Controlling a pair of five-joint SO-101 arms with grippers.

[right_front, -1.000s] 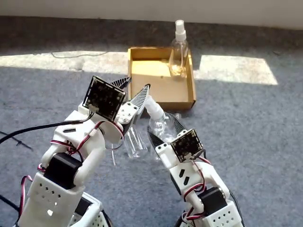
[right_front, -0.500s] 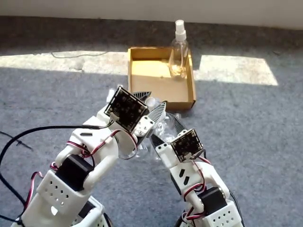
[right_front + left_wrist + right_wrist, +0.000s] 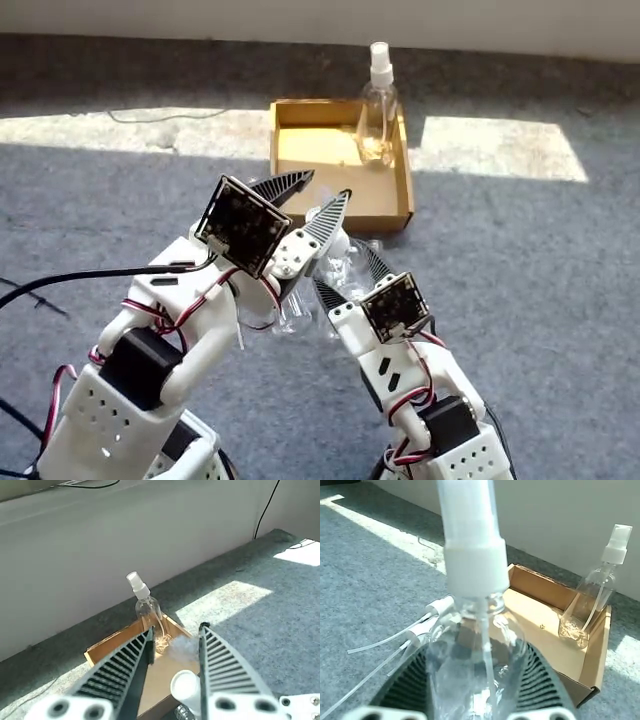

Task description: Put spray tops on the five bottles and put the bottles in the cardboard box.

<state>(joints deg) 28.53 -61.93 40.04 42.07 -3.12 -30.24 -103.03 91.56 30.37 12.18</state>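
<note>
over the last second the left claw point(image 3: 328, 190) swung across from beside the bottle point(image 3: 475, 645) to right over it, then lifted a little. it now stands wide, its fingers above the white spray top point(image 3: 185, 686) without pinching it. the right claw point(image 3: 345, 268) has not shifted at all. it keeps the bottle clamped by its body, upright with a slight lean, and the spray top point(image 3: 472, 545) sits on the neck with its tube hanging down inside.

we take this to mean that this bottle's top is in place, or nearly. we cannot tell whether it is screwed tight. with the left claw point(image 3: 177, 629) open above the cap, the likely next step is either a closing grip to twist it down or a withdrawal so the right arm can carry the bottle off.

the cardboard box point(image 3: 341, 222) lies just ahead of both claws. a second bottle point(image 3: 378, 120), already capped, stands in its far corner. loose spray tops point(image 3: 427, 615) lie on the table point(image 3: 520, 300) beside the right claw, so most of the task is still to do.
</note>
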